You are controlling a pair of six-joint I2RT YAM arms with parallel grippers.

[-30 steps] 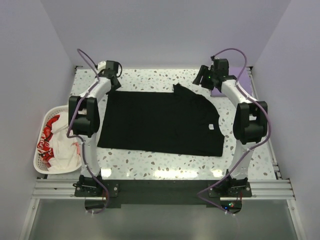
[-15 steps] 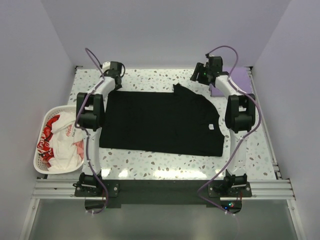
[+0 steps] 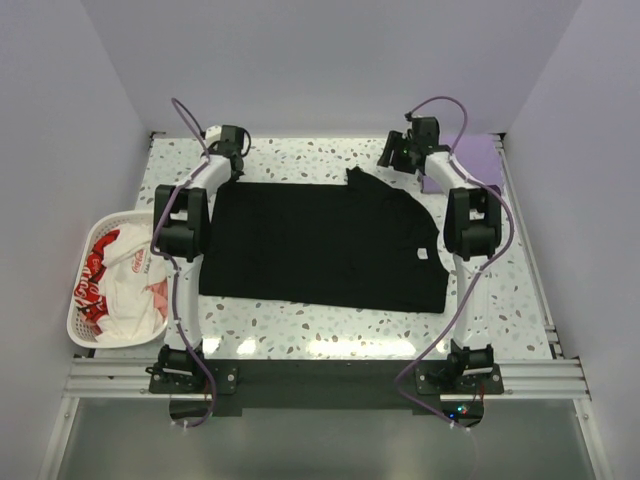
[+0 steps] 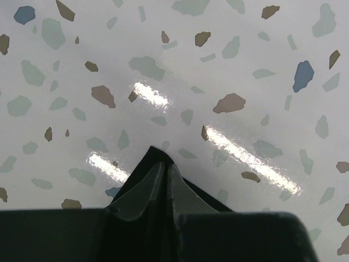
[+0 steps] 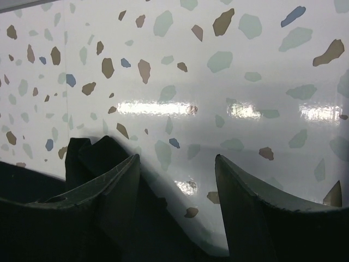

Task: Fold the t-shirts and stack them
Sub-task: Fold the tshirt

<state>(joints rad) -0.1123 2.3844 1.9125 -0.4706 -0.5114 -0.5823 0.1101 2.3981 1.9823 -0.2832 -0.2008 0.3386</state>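
The left claw [image 4: 163, 164] is pinching the far-left corner of the black shirt [image 3: 320, 245] lying spread on the tabletop [image 3: 300, 155], while the right claw [image 5: 177, 161] is gaping beside the far-right corner, needing an equally deep bite.

White slotted basket [image 3: 80, 330] is seen at the desk's left edge. Desk [image 3: 300, 155] is white terrazzo with coloured flecks, light glare reflected. Metal rail [image 3: 105, 378] is mounted along the near edge.

Black t-shirt [image 3: 320, 245]: spread flat, centre. White t-shirt with red lettering [image 3: 125, 285]: crumpled in basket [image 3: 73, 322], left. Lavender t-shirt [image 3: 478, 158]: far right, partly hidden.
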